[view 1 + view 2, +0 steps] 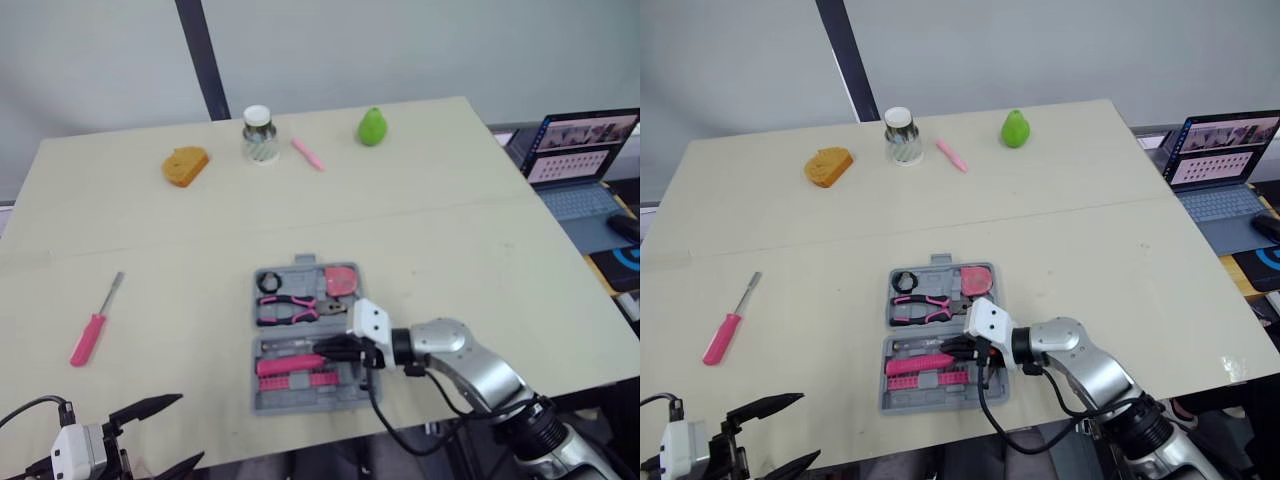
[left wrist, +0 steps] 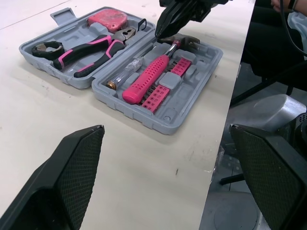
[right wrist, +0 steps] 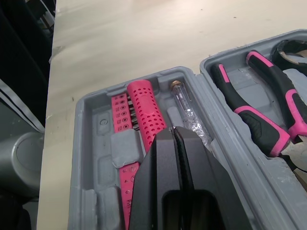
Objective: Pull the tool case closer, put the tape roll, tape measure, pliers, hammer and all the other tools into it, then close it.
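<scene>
Left wrist view gives us the open tool case (image 2: pixel 158 120) near the front edge of the table (image 1: pixel 450 230). The hammer (image 2: pixel 146 79), pliers (image 2: pixel 88 50), tape measure (image 2: pixel 107 19) and tape roll (image 1: pixel 270 283) lie in its trays. Our right gripper (image 3: pixel 173 132) sits over the hammer's pink handle with its fingers pressed together. Our left gripper (image 1: pixel 190 428) hangs wide open at the table's front left. A pink screwdriver (image 1: pixel 90 335) lies on the table, well apart from the case.

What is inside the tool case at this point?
Case, far half: tape roll, pliers, tape measure. Near half: hammer, clear-handled screwdriver, pink bit strip. The right gripper, fingers shut, hangs over the hammer's head end and hides what lies beneath.
</scene>
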